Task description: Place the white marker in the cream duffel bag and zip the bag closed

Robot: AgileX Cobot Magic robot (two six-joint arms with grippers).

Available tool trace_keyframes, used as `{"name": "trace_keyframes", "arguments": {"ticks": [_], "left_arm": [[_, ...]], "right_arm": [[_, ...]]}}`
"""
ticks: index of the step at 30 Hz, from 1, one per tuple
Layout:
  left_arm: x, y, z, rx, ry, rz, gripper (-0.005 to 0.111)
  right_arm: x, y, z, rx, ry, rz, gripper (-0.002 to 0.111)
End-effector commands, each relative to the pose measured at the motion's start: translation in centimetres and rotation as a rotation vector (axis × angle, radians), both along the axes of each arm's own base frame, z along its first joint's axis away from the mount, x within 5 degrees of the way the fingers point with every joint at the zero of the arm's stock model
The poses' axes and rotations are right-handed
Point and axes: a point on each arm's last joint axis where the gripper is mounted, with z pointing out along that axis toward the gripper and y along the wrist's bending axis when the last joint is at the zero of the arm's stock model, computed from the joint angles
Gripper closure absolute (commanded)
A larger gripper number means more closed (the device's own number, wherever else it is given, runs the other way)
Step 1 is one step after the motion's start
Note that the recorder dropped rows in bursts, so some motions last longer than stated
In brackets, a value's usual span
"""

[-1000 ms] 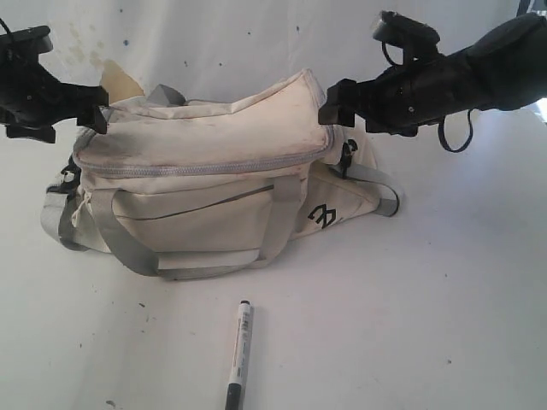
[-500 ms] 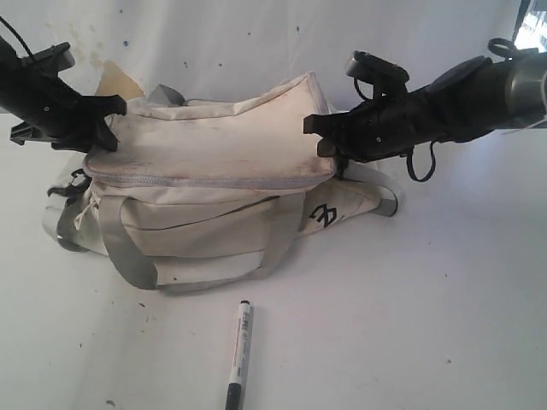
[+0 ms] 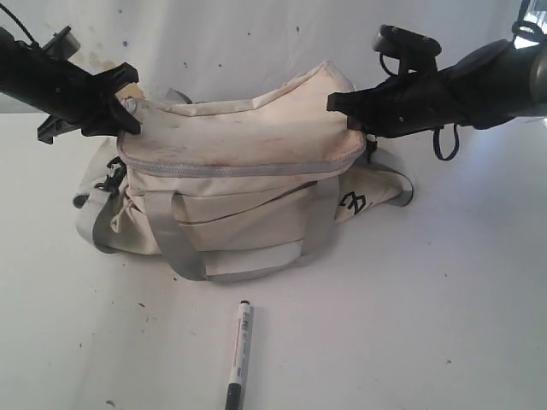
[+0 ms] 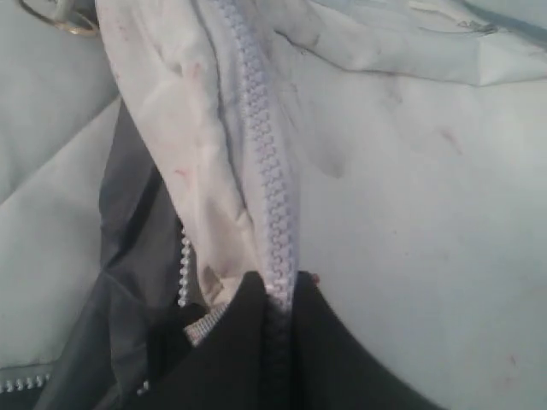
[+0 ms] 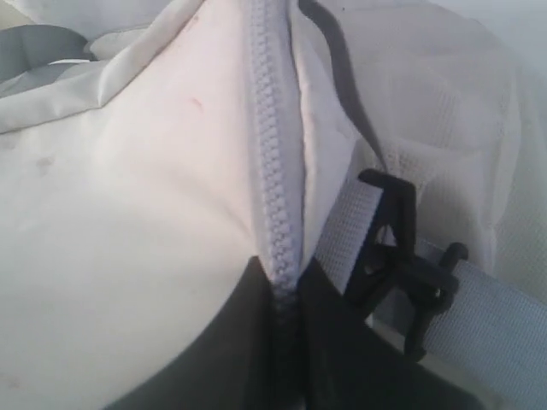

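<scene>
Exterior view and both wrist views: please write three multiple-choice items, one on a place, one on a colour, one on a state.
1. Where does the white marker lie, relative to the cream duffel bag? A. inside it; B. on the white surface, apart from it; C. on top of it.
2. What colour is the bag's zipper? A. red; B. green; C. grey.
3. How are the left gripper and right gripper? A. both shut on the bag's zipper edge; B. both open above the bag; C. one shut on the marker.

1 B: it lies alone, nearer the camera. 2 C: grey teeth show. 3 A: each wrist view shows jaws pinching the seam.
</scene>
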Motion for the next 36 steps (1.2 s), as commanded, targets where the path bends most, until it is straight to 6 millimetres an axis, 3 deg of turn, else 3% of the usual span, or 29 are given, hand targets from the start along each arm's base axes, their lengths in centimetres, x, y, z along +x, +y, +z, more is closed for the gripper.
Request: {"name": "trace_keyframes", "arguments": {"ticks": [1,3,5,8,11,13,15,23,29,36], "left_arm": [[-0.5,-0.4,0.6,-0.04,0.041,-0.018,0.106],[-0.4,-0.2,0.5,-0.001,0.018,-0.031,0.105],[-0.4,0.2,0.3,0.063,0.003,-0.049,0.096],[-0.4,0.8,-0.1,0.172,-0.013,-0.077,0.063],[0.1,1.1,0.0,0.206,-0.082,-0.066,0.027],[0.6,1.4,0.2,0.223,-0.134,-0.037,0.015],[0.9,1.8,0.3,0.181,-0.119,0.051,0.015],[2.3,3.8,0.7,-0.01,-0.106,0.29,0.04],[3.8,4.1,-0.4,-0.274,0.01,0.341,0.04],[5.2,3.9,-3.1,-0.408,0.069,0.425,0.04]], "right_arm": [[0.2,-1.9,0.6,-0.012,-0.008,-0.013,0.108],[0.1,-1.8,0.6,-0.007,0.003,0.002,0.108],[0.0,-1.6,0.5,0.001,0.019,0.023,0.108],[-0.2,-1.5,0.4,0.005,0.035,0.047,0.106],[-0.3,-1.4,0.6,0.01,0.038,0.057,0.083],[-0.5,-1.4,1.1,0.015,0.031,0.066,0.067],[-0.7,-1.4,1.9,0.014,0.011,0.064,0.058],[-1.3,-1.2,2.9,0.04,0.025,0.086,0.058],[-1.3,-1.2,2.8,0.038,0.031,0.093,0.058],[-1.4,-1.3,2.7,0.004,0.029,0.11,0.058]]}}
